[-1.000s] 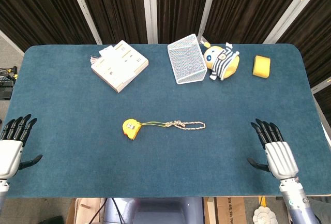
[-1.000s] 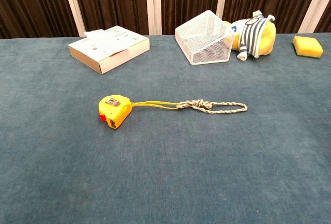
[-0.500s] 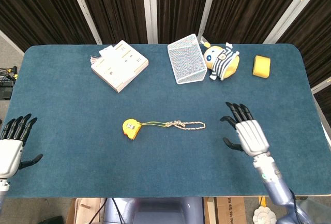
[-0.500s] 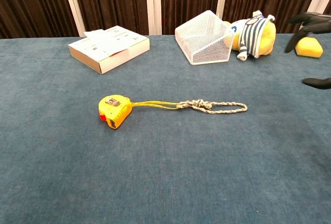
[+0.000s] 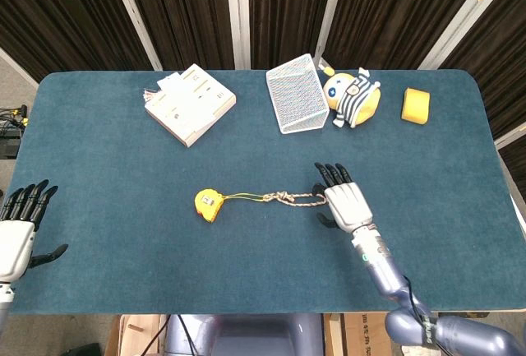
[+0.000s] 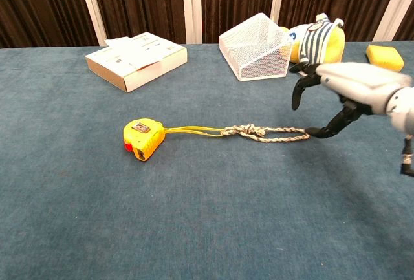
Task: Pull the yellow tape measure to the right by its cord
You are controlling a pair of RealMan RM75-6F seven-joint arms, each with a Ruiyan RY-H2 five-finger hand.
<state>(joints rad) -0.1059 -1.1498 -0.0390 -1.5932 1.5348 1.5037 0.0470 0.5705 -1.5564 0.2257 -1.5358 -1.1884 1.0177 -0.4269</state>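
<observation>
The yellow tape measure (image 5: 208,204) (image 6: 143,139) lies near the table's middle. Its cord (image 5: 283,199) (image 6: 259,132) runs rightward from it, knotted partway and ending in a braided loop. My right hand (image 5: 345,200) (image 6: 349,89) hovers at the loop's right end, fingers spread and holding nothing; the thumb tip is close to the loop's end, and contact cannot be told. My left hand (image 5: 18,233) hovers open at the table's near left edge, seen only in the head view.
A white box (image 5: 189,103) (image 6: 137,59) lies at the far left. A tipped wire basket (image 5: 297,93) (image 6: 257,46), a striped plush toy (image 5: 353,97) (image 6: 317,41) and a yellow sponge (image 5: 416,105) (image 6: 384,57) line the far edge to the right.
My right hand has swept left from the table's near right edge to the cord's loop end. The tape measure, cord and left hand have not moved.
</observation>
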